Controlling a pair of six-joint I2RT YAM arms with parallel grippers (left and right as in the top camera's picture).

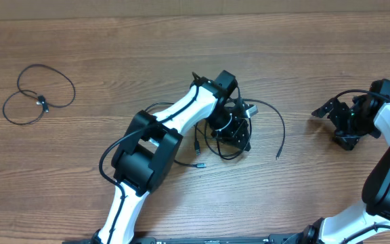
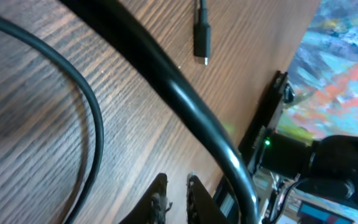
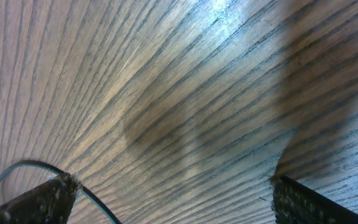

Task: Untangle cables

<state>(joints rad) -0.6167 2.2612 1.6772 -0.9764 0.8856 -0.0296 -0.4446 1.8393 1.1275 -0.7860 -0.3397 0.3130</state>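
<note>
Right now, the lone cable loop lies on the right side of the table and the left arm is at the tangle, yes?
No. The overhead view shows the loop on the left side of the table. The left arm is at the tangle.

- The right gripper (image 3: 173,190) is spread wide. Its fingers (image 3: 39,202) poke in at the bottom of the shot with just wood grain between them.
- The desk (image 3: 166,74) fills everything else, with soft shadows across it.
- A thin dark cord (image 3: 17,167) arcs right by one fingertip, can't tell if it's touching.
</note>
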